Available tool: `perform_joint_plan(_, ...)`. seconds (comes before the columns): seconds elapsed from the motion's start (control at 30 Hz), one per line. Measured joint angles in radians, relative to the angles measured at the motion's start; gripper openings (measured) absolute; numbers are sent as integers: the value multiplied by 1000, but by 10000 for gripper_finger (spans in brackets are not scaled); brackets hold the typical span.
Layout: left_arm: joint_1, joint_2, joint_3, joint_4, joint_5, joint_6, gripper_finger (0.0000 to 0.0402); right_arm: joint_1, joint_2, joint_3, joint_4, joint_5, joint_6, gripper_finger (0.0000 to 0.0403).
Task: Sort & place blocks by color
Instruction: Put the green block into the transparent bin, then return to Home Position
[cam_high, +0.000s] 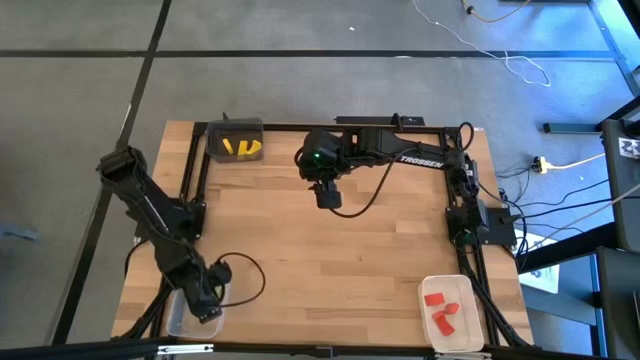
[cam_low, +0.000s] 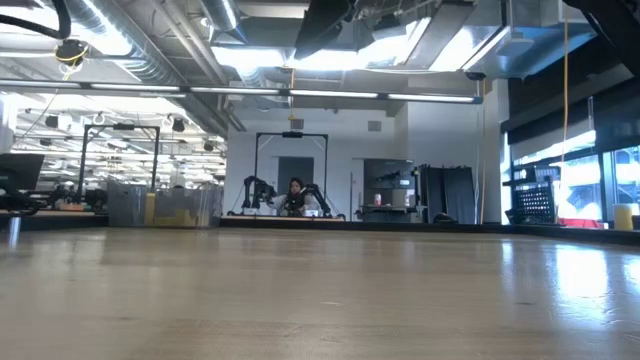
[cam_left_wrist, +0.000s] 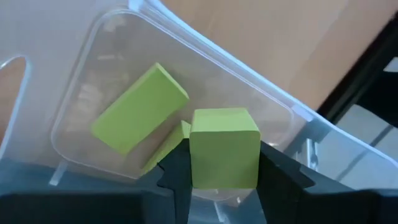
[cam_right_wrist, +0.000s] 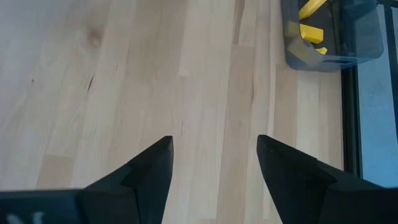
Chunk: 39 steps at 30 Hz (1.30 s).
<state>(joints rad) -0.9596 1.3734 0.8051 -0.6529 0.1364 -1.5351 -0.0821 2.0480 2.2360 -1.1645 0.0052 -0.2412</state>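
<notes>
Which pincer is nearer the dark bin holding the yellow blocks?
Right. The right pincer hovers open beside the dark bin; the left pincer is over the clear bin, across the table.

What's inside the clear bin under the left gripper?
Two light green blocks lie in the clear bin; the left gripper holds a third green block above, partly hiding one.

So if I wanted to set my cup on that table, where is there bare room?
The wide wooden middle is bare, between the dark bin of yellow blocks, the white bin of red blocks and the clear bin. That clear-bin corner is crowded: the left gripper holds a green block there. The right gripper hovers open near the far edge.
</notes>
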Motion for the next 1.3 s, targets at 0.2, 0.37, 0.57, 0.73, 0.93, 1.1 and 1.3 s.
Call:
perform_joint_plan(0.2,-3,30,0,1,-15,14,181,0,0,0,0,0,1,233)
perform_joint_plan(0.37,-3,28,0,3,-22,27,187,0,0,0,0,0,-3,233)
perform_joint_plan(0.57,12,-94,0,-42,-51,7,176,0,-5,100,-142,1,-8,233)
perform_joint_plan(0.73,67,-300,3,-187,-220,0,157,0,-54,100,-180,2,-14,233)
perform_joint_plan(0.93,140,-549,34,-323,-529,123,105,1,-75,109,-291,3,52,231)
perform_joint_plan(1.1,193,-719,96,-334,-749,464,30,7,-82,109,-320,44,75,190)
perform_joint_plan(1.3,245,-852,196,-373,-903,812,2,9,-82,109,-315,71,98,57)
